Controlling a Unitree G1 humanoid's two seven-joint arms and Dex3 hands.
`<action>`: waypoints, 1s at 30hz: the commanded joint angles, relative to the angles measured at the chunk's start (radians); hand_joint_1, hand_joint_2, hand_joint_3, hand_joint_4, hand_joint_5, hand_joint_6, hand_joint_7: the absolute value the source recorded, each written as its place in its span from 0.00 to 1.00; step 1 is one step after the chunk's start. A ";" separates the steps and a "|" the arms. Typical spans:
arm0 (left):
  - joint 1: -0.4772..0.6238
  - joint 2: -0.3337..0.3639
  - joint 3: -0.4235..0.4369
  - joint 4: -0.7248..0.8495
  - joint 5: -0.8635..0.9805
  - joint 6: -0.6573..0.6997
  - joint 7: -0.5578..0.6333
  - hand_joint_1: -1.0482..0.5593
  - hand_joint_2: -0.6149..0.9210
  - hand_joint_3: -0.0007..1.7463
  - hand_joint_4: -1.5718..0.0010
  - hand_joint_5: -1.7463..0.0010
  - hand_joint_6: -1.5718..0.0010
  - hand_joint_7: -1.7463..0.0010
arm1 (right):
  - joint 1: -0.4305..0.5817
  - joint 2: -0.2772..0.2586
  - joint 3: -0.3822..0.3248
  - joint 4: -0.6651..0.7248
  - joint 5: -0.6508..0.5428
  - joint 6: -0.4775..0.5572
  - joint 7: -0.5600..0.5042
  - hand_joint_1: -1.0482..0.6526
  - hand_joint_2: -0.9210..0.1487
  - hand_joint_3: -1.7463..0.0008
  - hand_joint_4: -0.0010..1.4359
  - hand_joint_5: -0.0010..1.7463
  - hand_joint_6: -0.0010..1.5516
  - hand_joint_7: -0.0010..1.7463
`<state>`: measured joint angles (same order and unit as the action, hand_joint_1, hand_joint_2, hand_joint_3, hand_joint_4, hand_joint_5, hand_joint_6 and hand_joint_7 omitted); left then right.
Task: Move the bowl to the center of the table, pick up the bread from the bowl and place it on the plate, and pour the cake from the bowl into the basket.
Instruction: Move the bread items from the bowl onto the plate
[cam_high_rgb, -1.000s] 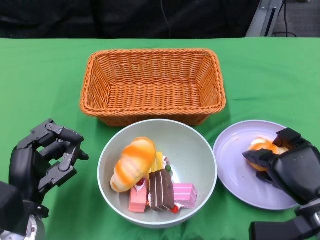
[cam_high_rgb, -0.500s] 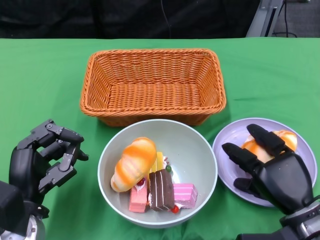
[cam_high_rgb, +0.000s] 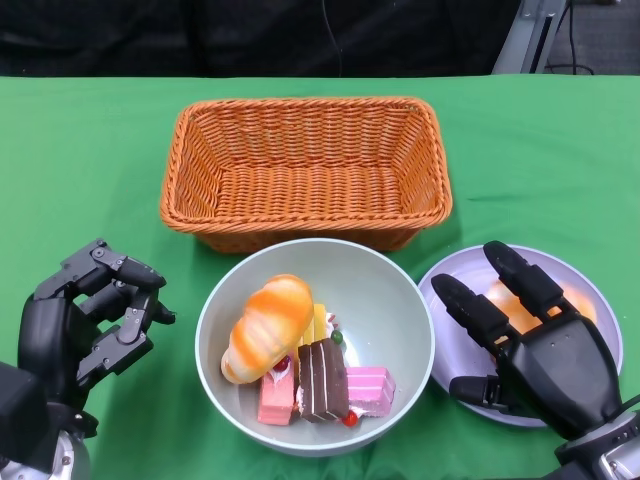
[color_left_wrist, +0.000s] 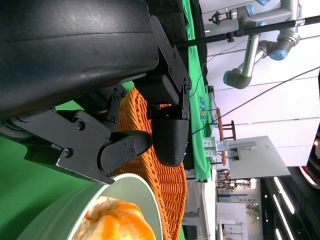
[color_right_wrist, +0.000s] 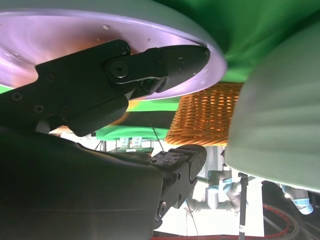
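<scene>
Fingers (cam_high_rgb: 505, 283) of the right hand (cam_high_rgb: 545, 360) spread over the plate (cam_high_rgb: 445, 300); bowl's (cam_high_rgb: 400, 300) bread (cam_high_rgb: 265, 328) lies diagonally, pointing toward the basket (cam_high_rgb: 306, 170).

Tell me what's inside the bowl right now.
The bowl holds an orange-glazed bread on its left side, plus cake pieces: a pink one, a brown one, another pink and a yellow one. Whatever lies beneath them is hidden.

The head view looks steeply down on the green tabletop (cam_high_rgb: 90, 160) from above. The right wrist view sits low and close behind its fingers (color_right_wrist: 165, 60), turned upside down; the left wrist view lies on its side. All three share the basket (cam_high_rgb: 305, 165) and the bowl (cam_high_rgb: 385, 290).
</scene>
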<state>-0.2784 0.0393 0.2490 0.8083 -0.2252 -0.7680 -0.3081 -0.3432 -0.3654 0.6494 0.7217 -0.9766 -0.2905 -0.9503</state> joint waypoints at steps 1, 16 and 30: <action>-0.005 0.018 0.004 0.010 -0.004 -0.015 -0.004 0.61 0.86 0.48 0.50 0.11 0.50 0.24 | 0.024 -0.021 -0.022 -0.043 0.009 0.004 0.019 0.04 0.00 0.81 0.04 0.01 0.18 0.01; 0.000 0.021 0.001 0.015 0.000 -0.022 -0.003 0.61 0.87 0.48 0.51 0.11 0.51 0.24 | 0.042 -0.024 -0.072 -0.086 0.043 -0.106 0.020 0.08 0.00 0.86 0.13 0.04 0.25 0.02; -0.015 0.012 0.002 0.027 -0.006 -0.024 -0.004 0.61 0.86 0.48 0.50 0.12 0.51 0.25 | 0.143 -0.014 -0.164 -0.436 0.119 -0.251 0.179 0.19 0.00 0.92 0.52 0.08 0.42 0.02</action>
<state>-0.2858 0.0394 0.2475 0.8324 -0.2244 -0.7814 -0.3079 -0.2141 -0.3711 0.5016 0.3118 -0.8761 -0.5366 -0.7895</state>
